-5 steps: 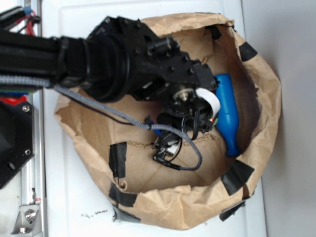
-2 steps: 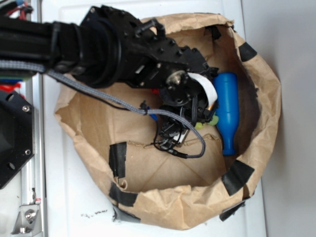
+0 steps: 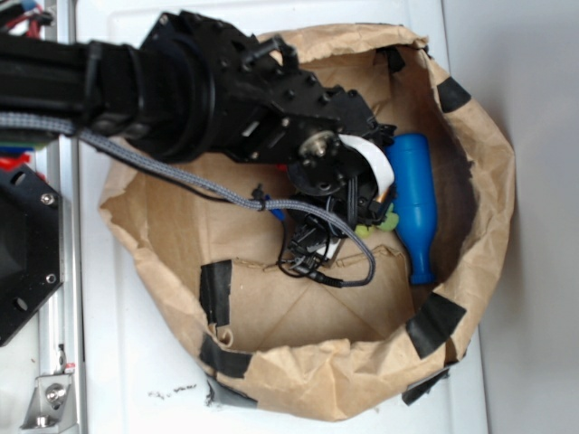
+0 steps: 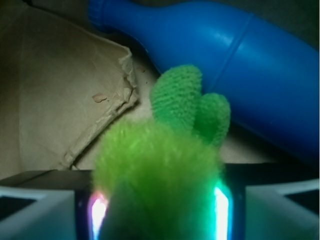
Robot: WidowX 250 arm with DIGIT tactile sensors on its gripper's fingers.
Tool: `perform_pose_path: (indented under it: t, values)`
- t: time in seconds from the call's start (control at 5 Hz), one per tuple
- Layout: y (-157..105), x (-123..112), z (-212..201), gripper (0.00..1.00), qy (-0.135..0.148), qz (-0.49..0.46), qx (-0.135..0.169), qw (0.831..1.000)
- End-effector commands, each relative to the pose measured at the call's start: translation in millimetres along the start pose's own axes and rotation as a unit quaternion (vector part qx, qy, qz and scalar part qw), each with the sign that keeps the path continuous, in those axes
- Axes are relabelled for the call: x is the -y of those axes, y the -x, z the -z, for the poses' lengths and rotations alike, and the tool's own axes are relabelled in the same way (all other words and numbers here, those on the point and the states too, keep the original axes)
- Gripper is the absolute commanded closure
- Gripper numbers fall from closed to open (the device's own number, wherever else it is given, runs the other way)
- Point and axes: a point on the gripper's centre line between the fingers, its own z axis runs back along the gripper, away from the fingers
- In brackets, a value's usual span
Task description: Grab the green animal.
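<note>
The green animal sits right between the pale fingers of the gripper, its fuzzy body filling the gap from one side to the other, so the jaws look pinched onto it. Two knitted green limbs stick out past the fingertips toward the blue bottle, which lies just beyond them and slightly to the right. In the exterior view only small bits of the green animal show from under the gripper, close beside the blue bottle. All of this lies inside the brown paper bag, whose crumpled walls, patched with black tape, rise all around. The bottle blocks the far side, while bare paper floor lies open on the other side of the gripper.
</note>
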Motion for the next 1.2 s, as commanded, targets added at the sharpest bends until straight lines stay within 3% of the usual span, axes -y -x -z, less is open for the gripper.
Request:
perform_pose_path:
  t: [0.0, 0.2, 0.4, 0.6, 0.8, 1.0]
  values:
    - [10, 20, -65, 1.0, -0.013, -0.118, 0.024, 0.993]
    - [7, 39, -117, 1.0, -0.014, -0.232, 0.023, 0.972]
    - [3, 46, -161, 1.0, -0.072, -0.323, -0.007, 0.944]
    - [-3, 47, -170, 1.0, -0.073, -0.372, -0.035, 0.925]
    - [-20, 48, -173, 1.0, -0.062, -0.369, -0.031, 0.927]
    - [-20, 50, -163, 1.0, -0.067, -0.371, -0.049, 0.925]
